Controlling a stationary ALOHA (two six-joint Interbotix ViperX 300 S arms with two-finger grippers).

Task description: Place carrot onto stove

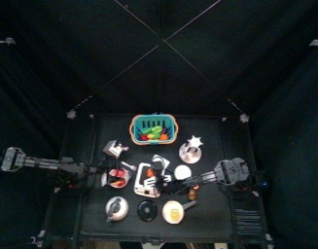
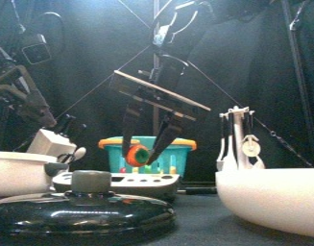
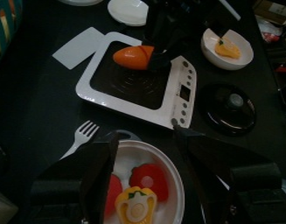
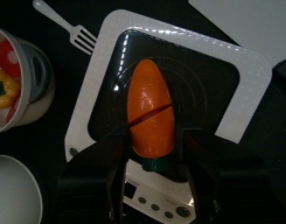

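Note:
The carrot, orange with a green end, lies lengthwise on the dark cooktop of the white stove. My right gripper is open, its jaws standing wider than the carrot on either side of its green end. In the left wrist view the carrot rests at the far end of the stove under the right arm. The front view shows the carrot low between the two hanging jaws. My left gripper hovers open over a white pot of toy food beside the stove.
A green basket stands behind the stove. A white fork lies beside the stove. A white bowl with yellow food and a dark pot lid sit on its other side. A large white bowl fills the front right.

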